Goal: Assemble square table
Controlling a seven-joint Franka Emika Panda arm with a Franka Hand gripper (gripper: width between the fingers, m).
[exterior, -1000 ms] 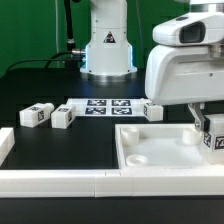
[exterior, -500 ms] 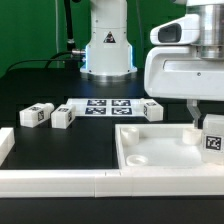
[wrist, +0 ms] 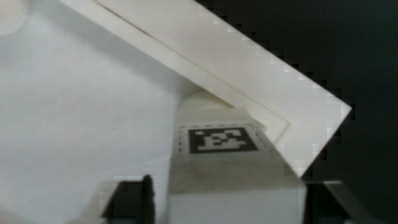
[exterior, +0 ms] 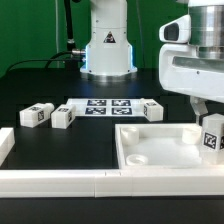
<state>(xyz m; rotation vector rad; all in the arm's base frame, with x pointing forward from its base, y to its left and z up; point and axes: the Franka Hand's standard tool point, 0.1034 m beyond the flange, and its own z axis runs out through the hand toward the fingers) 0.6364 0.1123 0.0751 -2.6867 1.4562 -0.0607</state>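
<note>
Grips one leg post in the gripper, jaws closed only partway and pressed on its two sides, with the tag face turned toward the wrist camera. Holds it over the square panel, close to the panel's corner at the exterior view's right, contact with the panel impossible to tell. Shows three more leg posts lying loose on the desk behind the panel, two toward the desk's edge at the exterior view's left and one just beside the marker board, all apart from the gripper.
</note>
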